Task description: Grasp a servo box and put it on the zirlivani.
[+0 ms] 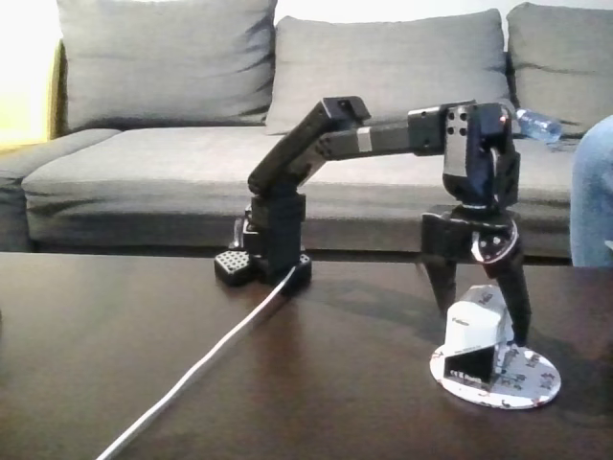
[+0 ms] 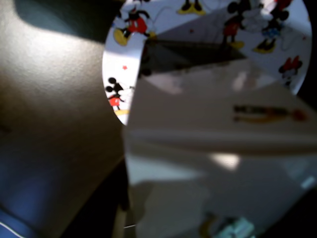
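Your gripper (image 1: 484, 321) hangs fingers-down over the right side of the dark table (image 1: 115, 364), its two black fingers spread apart. One finger (image 1: 442, 283) stands clear to the left of the servo box (image 1: 476, 329); the other runs down along the box's right side, and whether it touches the box you cannot tell from the fixed view. So the jaws stand wide and straddle the box rather than pinching it.

The servo box sits tilted on the zirlivani (image 1: 522, 381), white face up and a black side toward the camera. In the wrist view the box (image 2: 218, 163) looms close and blurred, covering the lower part of the zirlivani (image 2: 148, 20), whose cartoon figures show at the top.

Behind the gripper, the arm's base (image 1: 263, 259) stands at the far table edge, with a white cable (image 1: 206, 359) trailing toward you across the tabletop. A grey sofa (image 1: 172, 125) fills the background, a plastic bottle (image 1: 536, 125) lies on it, and a person's knee in jeans (image 1: 594, 192) sits at the right edge.
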Robot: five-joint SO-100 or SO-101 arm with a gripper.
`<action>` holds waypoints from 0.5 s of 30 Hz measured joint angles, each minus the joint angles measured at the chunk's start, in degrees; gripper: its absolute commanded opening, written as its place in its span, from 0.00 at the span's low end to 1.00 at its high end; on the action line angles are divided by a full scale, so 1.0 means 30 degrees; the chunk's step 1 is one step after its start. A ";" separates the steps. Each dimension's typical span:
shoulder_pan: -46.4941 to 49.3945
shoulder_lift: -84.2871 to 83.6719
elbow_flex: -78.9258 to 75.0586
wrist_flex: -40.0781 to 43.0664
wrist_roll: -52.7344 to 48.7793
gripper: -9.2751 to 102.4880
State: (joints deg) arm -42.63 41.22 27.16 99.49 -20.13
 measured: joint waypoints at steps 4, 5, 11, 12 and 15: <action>0.0059 0.0000 0.0000 0.0000 -0.0439 0.37; 0.0059 0.0059 0.0059 0.0000 -0.0557 0.37; 0.0059 0.0937 0.0088 0.0000 -0.0703 0.37; 0.0059 0.0996 0.0088 0.0000 -0.0703 0.37; 0.0059 0.1201 0.0439 0.0000 -0.0703 0.37</action>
State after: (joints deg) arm -42.45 44.82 28.48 99.49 -22.24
